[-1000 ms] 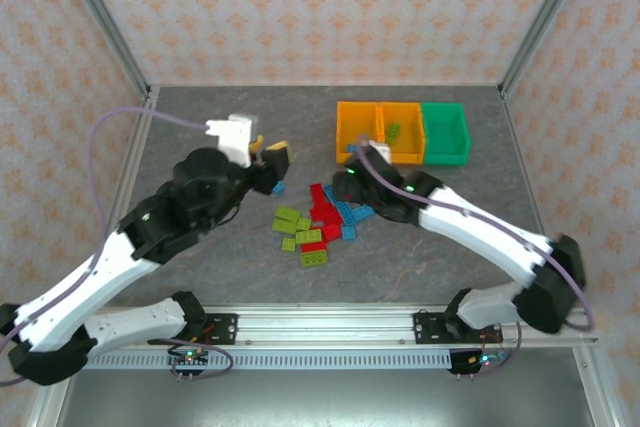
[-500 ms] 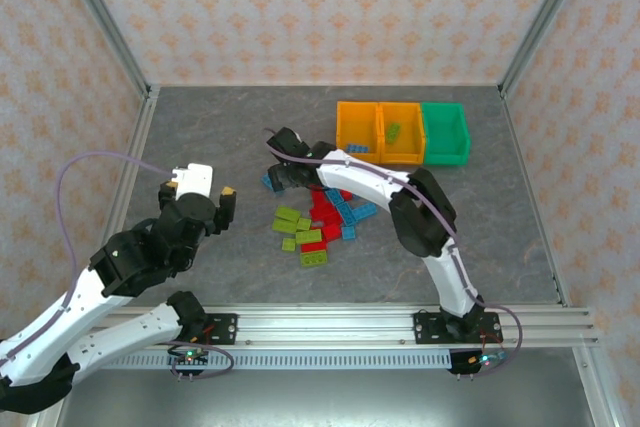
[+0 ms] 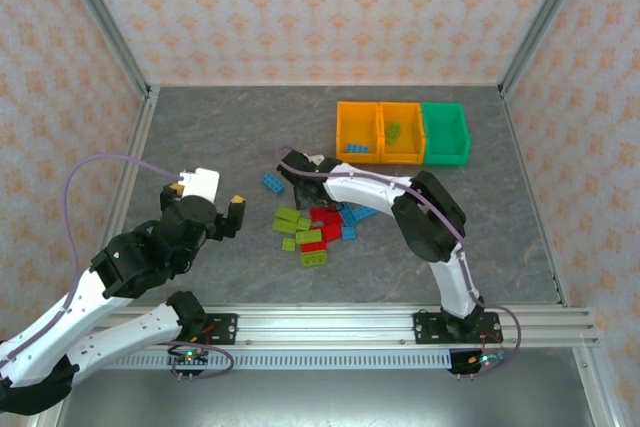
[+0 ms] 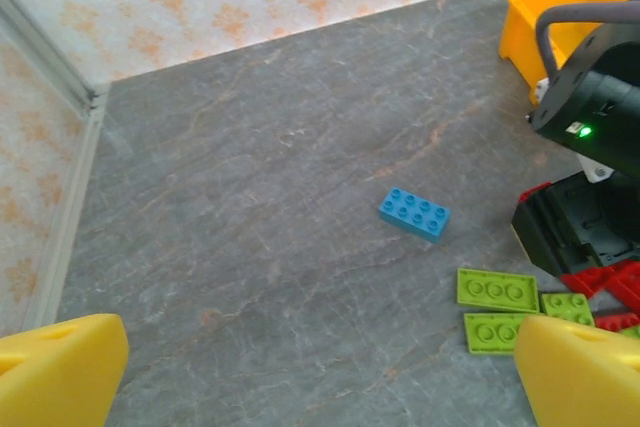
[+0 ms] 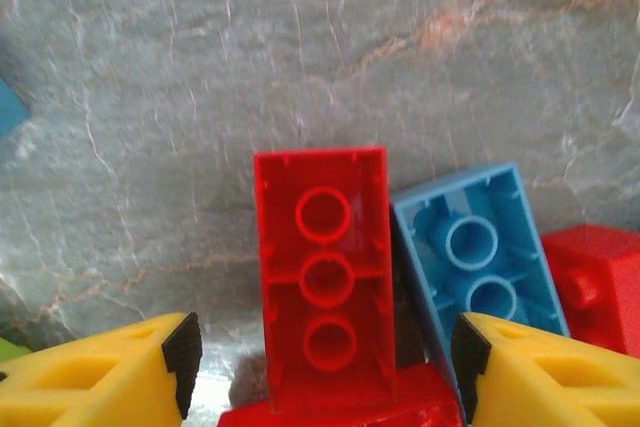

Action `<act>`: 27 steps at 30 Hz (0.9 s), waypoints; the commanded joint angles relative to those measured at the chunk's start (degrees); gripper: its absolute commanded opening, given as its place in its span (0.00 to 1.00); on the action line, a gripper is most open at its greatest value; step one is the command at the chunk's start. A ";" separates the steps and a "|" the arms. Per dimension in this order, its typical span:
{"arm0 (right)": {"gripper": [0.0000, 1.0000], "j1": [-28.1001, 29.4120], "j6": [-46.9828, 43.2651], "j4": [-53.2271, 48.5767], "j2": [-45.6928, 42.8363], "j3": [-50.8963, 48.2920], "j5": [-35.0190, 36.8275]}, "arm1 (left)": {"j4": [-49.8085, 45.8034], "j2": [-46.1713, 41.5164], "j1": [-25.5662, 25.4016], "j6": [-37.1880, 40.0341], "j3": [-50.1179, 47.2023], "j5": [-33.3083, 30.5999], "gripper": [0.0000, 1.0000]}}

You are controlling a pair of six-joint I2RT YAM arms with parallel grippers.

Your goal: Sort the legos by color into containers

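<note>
The legos lie in a loose pile (image 3: 318, 227) of lime green, red and blue bricks mid-table. One blue brick (image 3: 272, 183) (image 4: 414, 213) lies apart to the pile's left. My right gripper (image 3: 303, 185) (image 5: 322, 367) is down at the pile's far-left end. Its jaws are open around an upside-down red brick (image 5: 325, 287), with a gap at each pad. An upside-down blue brick (image 5: 475, 257) leans against the red one. My left gripper (image 3: 205, 205) (image 4: 320, 387) hangs wide open and empty at the near left.
The containers stand joined at the back right: two orange bins (image 3: 358, 119) (image 3: 403, 117) and a green bin (image 3: 445, 119). A blue brick (image 3: 357, 148) lies in the left orange bin and a green one (image 3: 394, 131) in the middle bin. The lone blue brick lies nearest my left gripper.
My left arm pulled back from the lone blue brick to the near left and its jaws opened wide. My right arm swung from the bins to the pile's left end, its jaws narrowing.
</note>
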 commanded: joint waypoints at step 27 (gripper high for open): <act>0.69 1.08 -1.94 -4.98 7.99 7.84 4.51 | -0.19 -0.91 1.62 3.36 -1.56 4.11 1.00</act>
